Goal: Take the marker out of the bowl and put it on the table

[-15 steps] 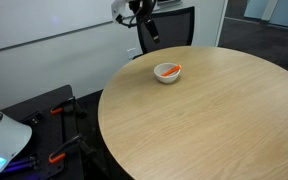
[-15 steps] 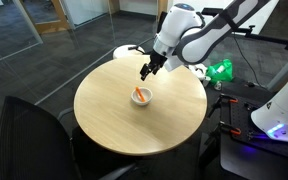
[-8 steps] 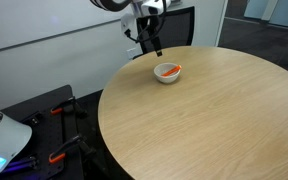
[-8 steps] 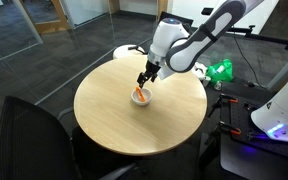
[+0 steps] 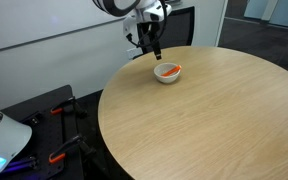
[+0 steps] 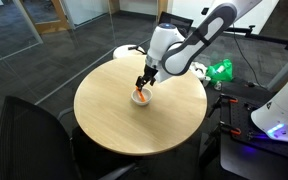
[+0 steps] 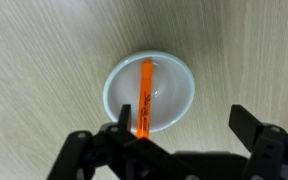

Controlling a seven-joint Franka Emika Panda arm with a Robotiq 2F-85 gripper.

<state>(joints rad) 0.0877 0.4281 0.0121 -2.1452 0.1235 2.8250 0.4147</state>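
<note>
The orange marker [image 7: 146, 95] lies across the small white bowl [image 7: 179, 85], which sits on the tan wood-grain table [image 7: 44, 50]. In both exterior views the bowl [image 5: 167, 72] [image 6: 141, 97] stands on the round table [image 5: 214, 120] [image 6: 124, 125], with the marker [image 5: 171, 70] showing as an orange streak in it. My gripper [image 7: 184, 122] hangs open just above the bowl, its fingers spread wide, one finger over the marker's near end. It holds nothing. It also shows in both exterior views [image 5: 154, 50] [image 6: 143, 84].
A black office chair [image 6: 34, 140] stands at the table's near edge. A second chair [image 5: 174, 25] sits behind the table by the white wall. Robot base equipment [image 6: 279, 115] and a green object [image 6: 221, 70] are beside the table.
My gripper has come almost straight down toward the bowl. The bowl and marker have not moved.
</note>
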